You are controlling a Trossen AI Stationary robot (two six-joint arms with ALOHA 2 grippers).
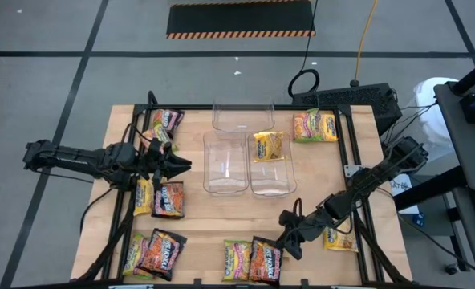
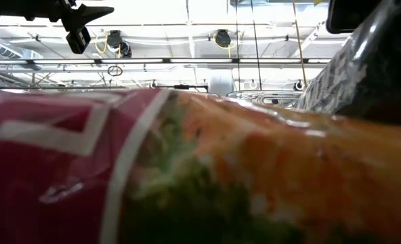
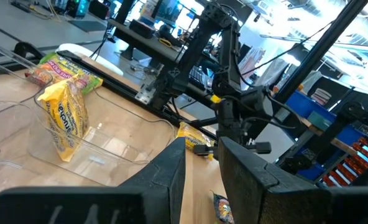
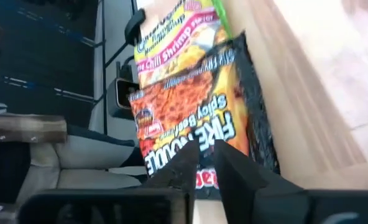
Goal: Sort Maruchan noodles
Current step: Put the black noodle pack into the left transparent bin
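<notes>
Noodles are barely sorted, I judge: only one yellow Maruchan packet (image 1: 268, 146) lies in a clear bin (image 1: 273, 183), propped against its far end, while the neighbouring bin (image 1: 225, 163) and the third clear bin (image 1: 243, 115) behind them look empty. The rest is loose on the wooden table (image 1: 310, 205): a pink-green packet (image 1: 315, 126) at the far right, a pair of packets (image 1: 164, 124) at the far left, a dark brown packet (image 1: 168, 199) with a yellow one beside it under the left arm, two more (image 1: 155, 252) at the near left, and a yellow packet (image 1: 339, 238) by the right rail. At the near edge, the right gripper (image 1: 289, 245) sits low over a dark Fire Spicy Beef packet (image 4: 196, 118), which lies beside a Chili Shrimp packet (image 4: 174, 37); the fingers are only narrowly apart and I cannot tell whether they pinch it. The left gripper (image 1: 176, 164) hovers over the left side, fingers slightly parted and holding nothing. Only the right wrist view makes the flavour labels readable; only the high view shows the whole layout. The left wrist view shows the binned packet standing on edge, and the low view is more than half blocked by a packet (image 2: 187, 169) against its lens.
</notes>
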